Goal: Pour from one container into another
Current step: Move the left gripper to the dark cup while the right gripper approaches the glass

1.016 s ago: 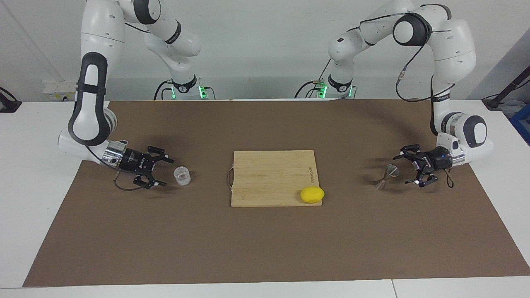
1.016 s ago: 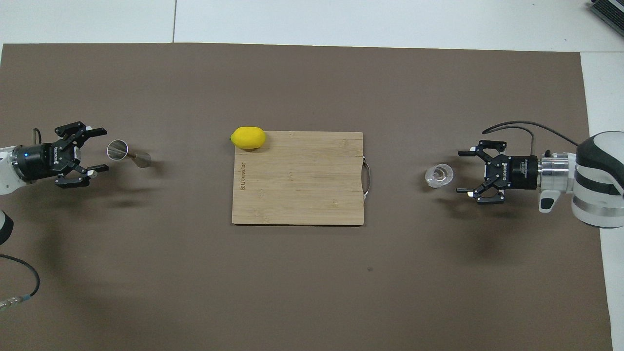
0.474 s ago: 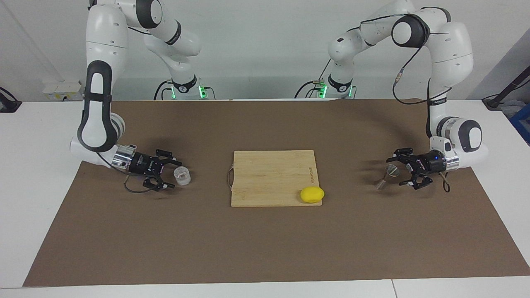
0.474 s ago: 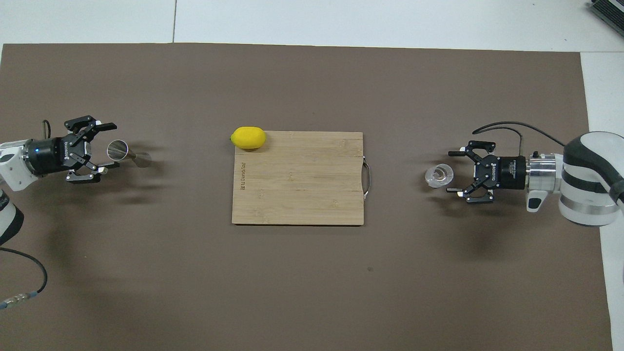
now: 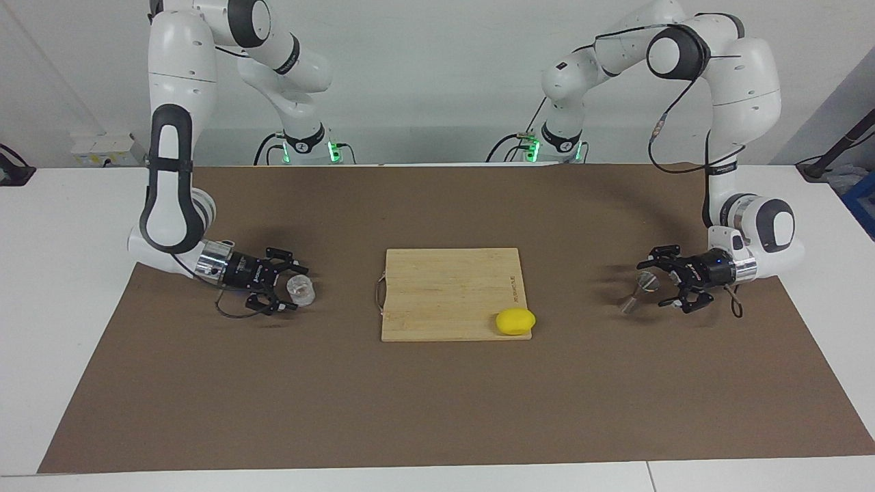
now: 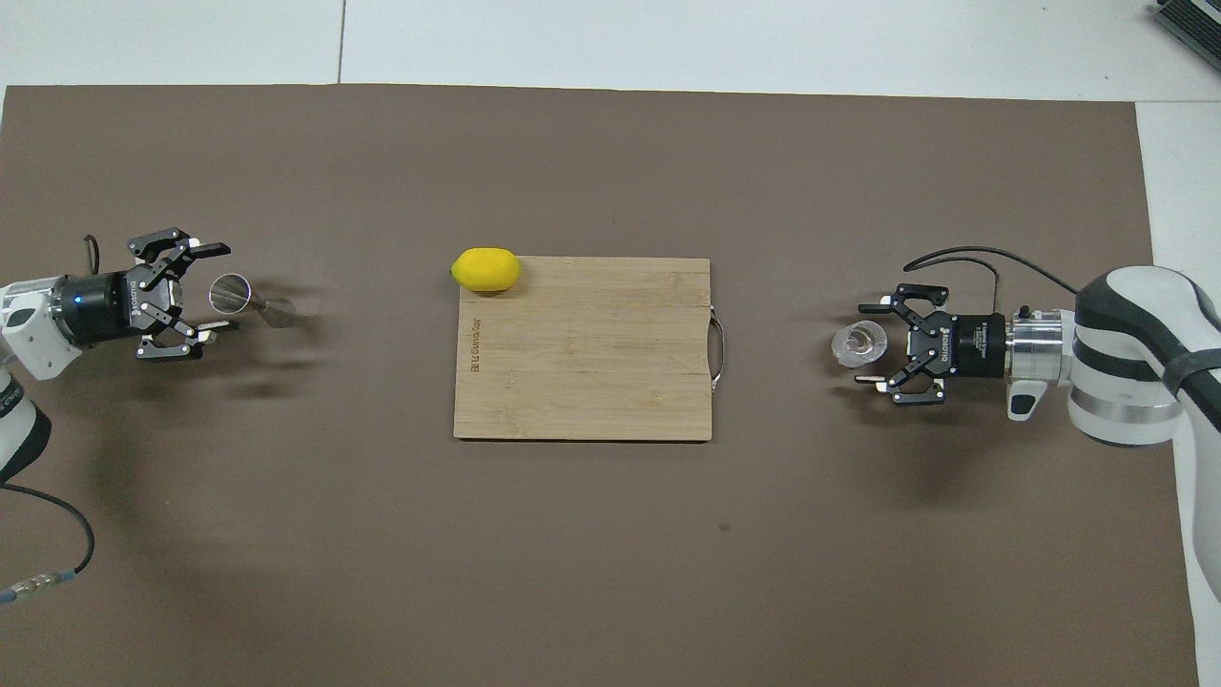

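Observation:
The clear glass tumbler (image 5: 303, 292) (image 6: 858, 343) stands on the brown mat toward the right arm's end of the table. My right gripper (image 5: 298, 288) (image 6: 861, 343) lies low and level there, open, with one finger on each side of the glass. The metal jigger (image 5: 636, 292) (image 6: 250, 301) stands on the mat toward the left arm's end. My left gripper (image 5: 651, 284) (image 6: 226, 286) is open too, its fingers on either side of the jigger's upper cup. I see no contact on either container.
A wooden cutting board (image 5: 444, 287) (image 6: 582, 363) lies in the middle of the mat, between the two containers. A yellow lemon (image 5: 515, 322) (image 6: 486, 269) rests at the board's corner farthest from the robots, toward the left arm's end.
My right gripper slid toward the board until its fingers came around the glass. My left gripper stayed level and moved in around the jigger. Neither container moved.

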Robot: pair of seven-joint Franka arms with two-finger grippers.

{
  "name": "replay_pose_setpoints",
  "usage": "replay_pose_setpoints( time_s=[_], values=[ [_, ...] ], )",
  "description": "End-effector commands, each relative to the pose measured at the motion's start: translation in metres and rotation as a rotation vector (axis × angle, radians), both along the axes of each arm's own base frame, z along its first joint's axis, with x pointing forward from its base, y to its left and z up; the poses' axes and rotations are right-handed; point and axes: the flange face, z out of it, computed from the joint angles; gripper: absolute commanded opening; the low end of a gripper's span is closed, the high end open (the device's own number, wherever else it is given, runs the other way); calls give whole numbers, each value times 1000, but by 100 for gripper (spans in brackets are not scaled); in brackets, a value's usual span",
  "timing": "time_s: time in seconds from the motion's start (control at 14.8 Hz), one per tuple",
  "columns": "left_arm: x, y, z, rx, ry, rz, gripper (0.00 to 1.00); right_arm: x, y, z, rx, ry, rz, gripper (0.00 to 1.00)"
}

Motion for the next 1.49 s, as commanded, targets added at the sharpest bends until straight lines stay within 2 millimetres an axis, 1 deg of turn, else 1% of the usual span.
replay_pose_setpoints(
  time_s=[0.0, 0.14, 0.2, 0.34, 0.54, 0.81, 0.88, 1.08, 1.22, 1.29, 1.42],
  values=[
    [1, 0, -6, 7, -39, -16, 100, -7, -1, -9, 3, -37, -12, 99],
    [0, -1, -8, 16, -38, -22, 95, -7, -1, -9, 0, -40, -10, 99],
    [0, 1, -8, 17, -38, -19, 95, -8, -1, -10, 0, -41, -8, 99],
    [-1, 1, -9, 21, -37, -18, 88, -8, -1, -11, -5, -45, -9, 96],
    [-1, 1, -9, 20, -38, -17, 85, -9, -1, -12, -12, -51, -8, 90],
    [-2, 3, -10, 19, -36, -17, 80, -8, 1, -12, -12, -53, -5, 87],
    [-2, 3, -10, 19, -36, -16, 74, -8, 2, -12, -15, -53, -4, 86],
    [-3, 4, -10, 18, -36, -16, 62, -6, 6, -13, -17, -56, -9, 83],
    [-3, 4, -10, 17, -34, -16, 54, -6, 6, -12, -17, -57, -10, 76],
    [-3, 4, -10, 16, -35, -16, 53, -6, 6, -12, -16, -57, -11, 67],
    [-3, 4, -10, 17, -34, -16, 49, -5, 6, -11, -16, -59, -9, 45]
  ],
)
